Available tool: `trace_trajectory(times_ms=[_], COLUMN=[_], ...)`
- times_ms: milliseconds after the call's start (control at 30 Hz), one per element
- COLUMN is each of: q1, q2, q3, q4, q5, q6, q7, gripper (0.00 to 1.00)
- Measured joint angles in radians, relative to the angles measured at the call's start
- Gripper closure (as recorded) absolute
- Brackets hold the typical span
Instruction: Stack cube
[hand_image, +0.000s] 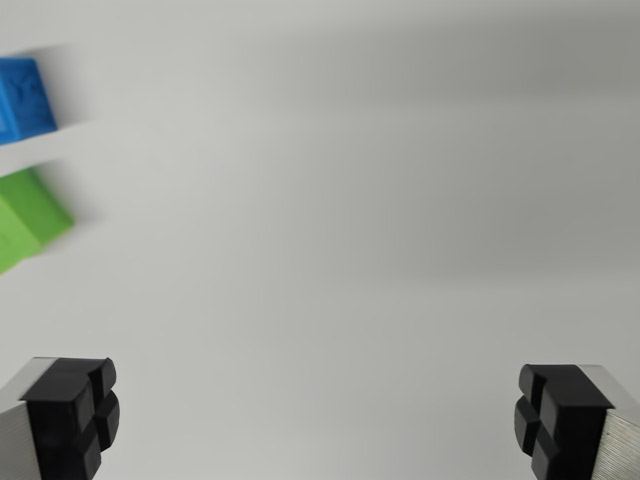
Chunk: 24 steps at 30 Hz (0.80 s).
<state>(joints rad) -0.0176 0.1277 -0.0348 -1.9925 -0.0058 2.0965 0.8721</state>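
The tool hangs over bare white surface with its jaws spread wide, one black rubber pad at the wrist view's lower left and the other at the lower right, and nothing between them. It has hold of nothing at all.

Looking out from there, the cubes are well off to the side. A blue cube sits at the wrist view's far left edge, near the top, and a green cube sits just below it in the picture, a strip of white surface showing between them, so they look apart and not touching. Both are cut off by the frame edge and smeared with blur, so I can't read their exact angle.

To my eye the step in hand is the approach to the first cube, and stacking hasn't begun: both blocks rest on the surface. Doing it well means bringing the tool over toward the wrist view's left until one cube sits squarely midway between the pads, turning the wrist so the pads face two flat sides and not the corners, and only then coming down. With the blocks so near each other, the descending finger could nudge the neighbour, so I'd favour closing across the faces that point away from the gap.
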Motion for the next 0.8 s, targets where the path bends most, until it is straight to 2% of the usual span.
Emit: trace_trajectory(times_ms=[333, 800], q1=[0.012, 0.041], q2=[0.003, 0.017], q3=[0.010, 0.030], q4=[-0.020, -0.055], q5=[0.000, 0.000], q6=[0.024, 0.075], q7=[-0.009, -0.025], gripper=[0.00, 0.00])
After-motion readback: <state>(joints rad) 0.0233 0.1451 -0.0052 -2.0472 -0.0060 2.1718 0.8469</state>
